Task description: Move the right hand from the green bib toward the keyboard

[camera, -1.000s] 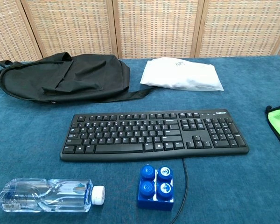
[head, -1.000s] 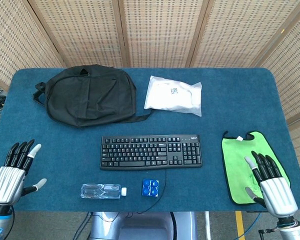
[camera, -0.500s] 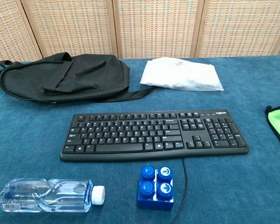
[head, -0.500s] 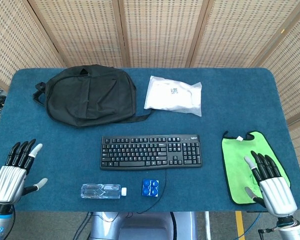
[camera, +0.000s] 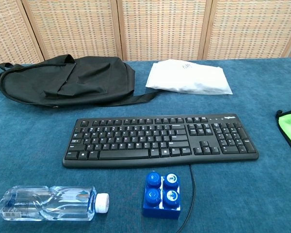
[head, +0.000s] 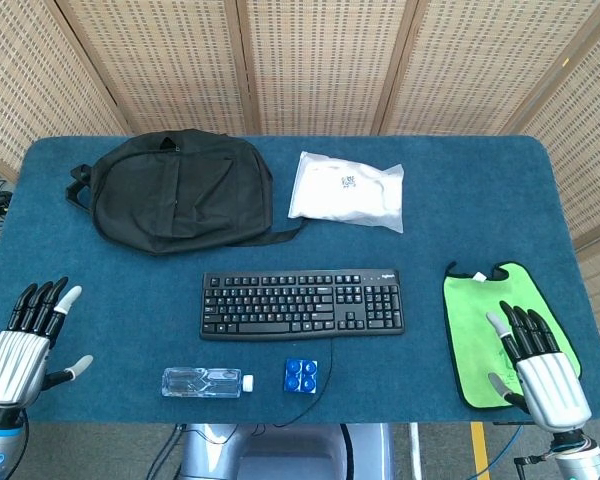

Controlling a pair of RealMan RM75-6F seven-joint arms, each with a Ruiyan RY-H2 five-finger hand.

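Note:
The green bib lies flat at the table's right side; only its left edge shows in the chest view. My right hand hovers over the bib's near right part, fingers spread and holding nothing. The black keyboard sits mid-table, well to the left of that hand, also in the chest view. My left hand is open at the near left corner, empty. Neither hand shows in the chest view.
A black backpack and a white bag lie behind the keyboard. A water bottle and a blue block of caps sit in front of it, beside the keyboard cable.
My right hand has barely moved. The left hand has stayed where it was. Nothing else moved.

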